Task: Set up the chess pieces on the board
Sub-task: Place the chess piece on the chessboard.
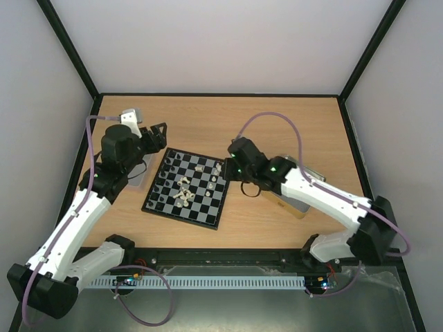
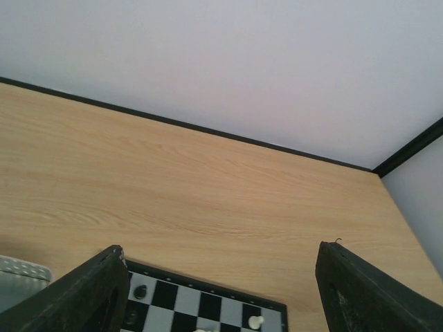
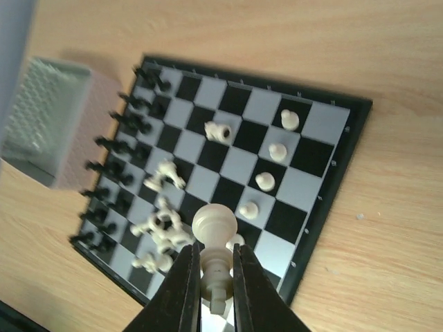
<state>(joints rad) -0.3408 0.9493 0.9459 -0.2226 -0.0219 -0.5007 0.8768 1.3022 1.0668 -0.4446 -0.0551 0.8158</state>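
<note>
The right gripper (image 3: 216, 252) has its jaws clenched on a cream pawn (image 3: 213, 225), held above one edge of the board (image 3: 315, 155). The left gripper (image 2: 220, 249) has its jaws spread wide, grasping nothing, over the counter (image 2: 208, 173) beside the board. Black pieces (image 3: 118, 159) line one side. Cream pieces (image 3: 163, 232) lie toppled mid-board, and a few stand upright.
</note>
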